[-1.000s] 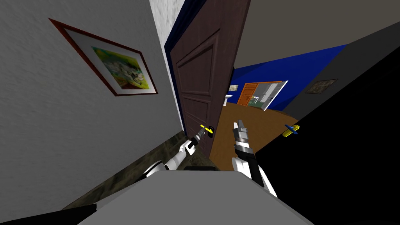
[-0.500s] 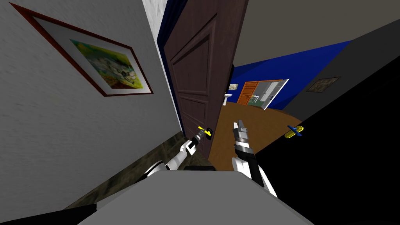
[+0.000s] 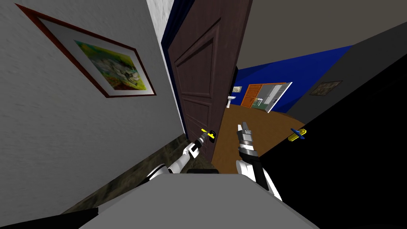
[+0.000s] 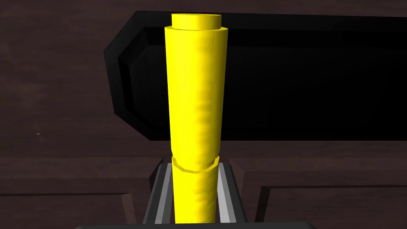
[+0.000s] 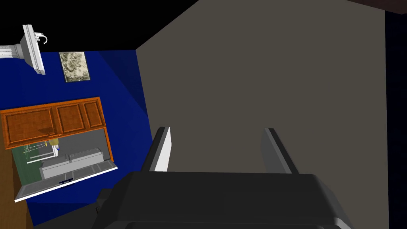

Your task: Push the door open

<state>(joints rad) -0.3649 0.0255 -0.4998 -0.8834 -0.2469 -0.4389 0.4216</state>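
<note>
A dark brown panelled door stands ajar ahead of me, its free edge toward the middle of the head view. Low on it a yellow lever handle sticks out from a black plate. My left gripper is at that handle. In the left wrist view the yellow handle runs up between the two fingers, which press its sides. My right gripper hangs beside the door's edge over the brown floor, its fingers apart with nothing between them.
A grey wall with a framed picture runs along my left. A black area with a second yellow-and-blue handle lies on my right. Through the gap a brown floor leads to a blue wall and an orange door.
My left gripper has shut on the yellow handle. The head view has turned a little, so the framed picture now sits further left. The right arm has kept still.
</note>
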